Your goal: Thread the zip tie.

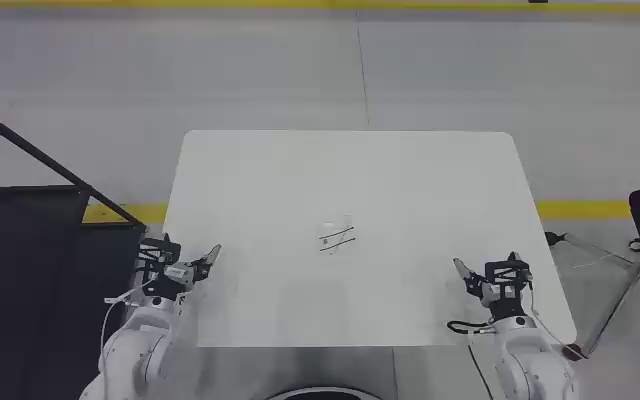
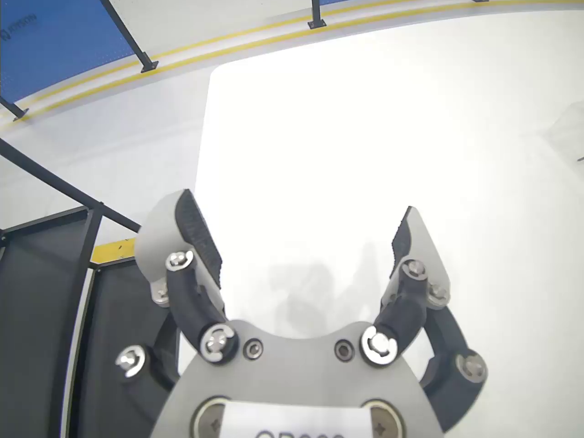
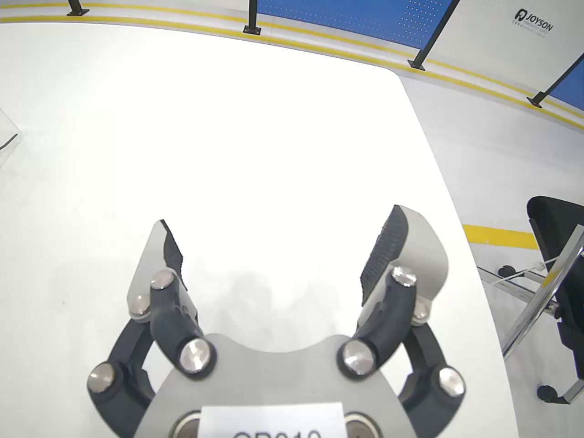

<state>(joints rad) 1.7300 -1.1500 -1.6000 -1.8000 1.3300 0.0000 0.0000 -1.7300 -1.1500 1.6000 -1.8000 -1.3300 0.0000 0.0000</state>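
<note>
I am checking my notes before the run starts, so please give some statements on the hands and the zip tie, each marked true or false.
1. The left hand is open. True.
2. The right hand grips the zip tie. False: it is open and empty; the zip tie lies on the table.
3. The zip tie lies near the table's middle. True.
4. Both hands are at the table's far edge. False: they are at its near corners, one on each side.
</note>
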